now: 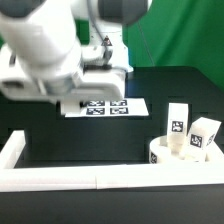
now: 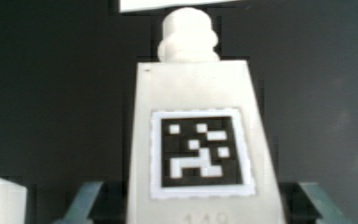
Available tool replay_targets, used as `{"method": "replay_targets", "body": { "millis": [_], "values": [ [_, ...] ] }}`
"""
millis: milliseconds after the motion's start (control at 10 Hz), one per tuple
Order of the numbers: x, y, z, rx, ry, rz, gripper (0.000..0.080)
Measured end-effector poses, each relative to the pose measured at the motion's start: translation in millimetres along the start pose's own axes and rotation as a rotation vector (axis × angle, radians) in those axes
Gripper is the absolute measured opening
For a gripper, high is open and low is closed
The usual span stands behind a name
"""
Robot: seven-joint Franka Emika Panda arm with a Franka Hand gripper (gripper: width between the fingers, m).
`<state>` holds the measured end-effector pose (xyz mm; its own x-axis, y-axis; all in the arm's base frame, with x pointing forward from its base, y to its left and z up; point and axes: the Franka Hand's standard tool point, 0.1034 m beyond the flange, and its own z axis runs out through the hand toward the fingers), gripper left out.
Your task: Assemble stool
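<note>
One leg [image 2: 195, 130] sits clamped in the claw [image 2: 194, 205], apparently lifted off the desk [image 1: 150, 85]; seat [image 1: 165, 155], two legs in, lies well off, so carry and socket follow.

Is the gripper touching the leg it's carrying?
Touching. In the wrist view, the gripper has its fingers pressed against both sides of the tagged leg.

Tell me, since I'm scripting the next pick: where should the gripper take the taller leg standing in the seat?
Probably its upper body, from above. The taller leg stands upright in the round seat, its top free, with the second leg close on the exterior view's right. Fingers on its flat faces, clear of that neighbour, look safest.
</note>
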<state>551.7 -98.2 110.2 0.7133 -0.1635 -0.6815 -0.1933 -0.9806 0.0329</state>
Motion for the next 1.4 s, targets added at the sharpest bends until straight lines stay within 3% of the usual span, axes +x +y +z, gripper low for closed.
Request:
{"method": "replay_targets", "body": {
  "millis": [100,200,500,800,900,1000,1400],
  "values": [
    [-1.4,0.8,-3.6,0.0,0.009,0.007,0.0335],
    [17.5,9.8,-0.1,-0.065,0.118,-0.044,0.0336],
    [16.3,0.7,-8.6,-0.056,0.291,-0.053,0.0336],
    [-9.1,-73.9,-60.3,-0.017,0.62,-0.03,0.0336],
    [-16.4,-86.1,-81.9,0.005,0.687,-0.022,0.0336],
    [-13.2,-85.9,-96.5,0.024,0.77,-0.014,0.0336],
    [-1.7,-94.3,-101.0,0.044,1.112,-0.011,0.0336]
  ]
}}
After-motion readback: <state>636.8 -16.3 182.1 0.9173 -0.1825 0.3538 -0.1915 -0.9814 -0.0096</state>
